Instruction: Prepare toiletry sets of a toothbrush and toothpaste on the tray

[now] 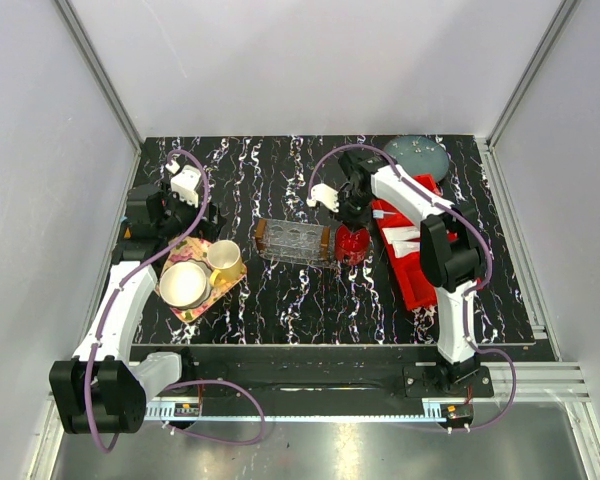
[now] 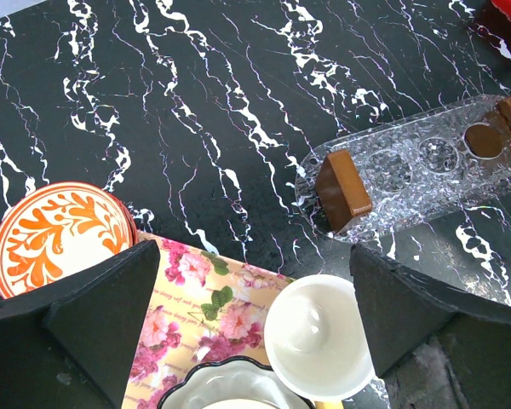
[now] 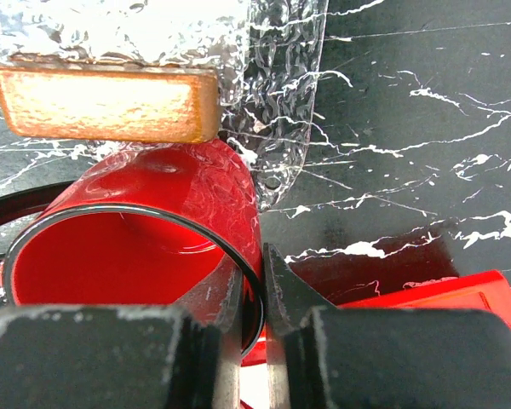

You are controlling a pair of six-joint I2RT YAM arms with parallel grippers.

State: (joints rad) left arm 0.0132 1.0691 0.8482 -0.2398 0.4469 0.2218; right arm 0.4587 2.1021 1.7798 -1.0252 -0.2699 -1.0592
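Observation:
The clear ribbed tray (image 1: 293,242) with brown end handles lies at the table's middle, and nothing shows inside it. It also shows in the left wrist view (image 2: 426,170) and the right wrist view (image 3: 272,85). My right gripper (image 3: 255,273) is shut on the rim of a red cup (image 3: 153,230), one finger inside and one outside. That red cup (image 1: 352,243) sits against the tray's right end. My left gripper (image 2: 254,281) is open over the flowery tray (image 2: 204,298), holding nothing. Toothbrush and toothpaste cannot be made out; small white shapes (image 1: 405,235) lie in the red bin.
The red compartment bin (image 1: 410,275) lies to the right under my right arm. A grey-green plate (image 1: 417,153) is at the back right. The flowery tray (image 1: 195,300) holds a yellow cup (image 1: 223,258) and a bowl (image 1: 184,285). An orange-patterned bowl (image 2: 60,234) sits beside it.

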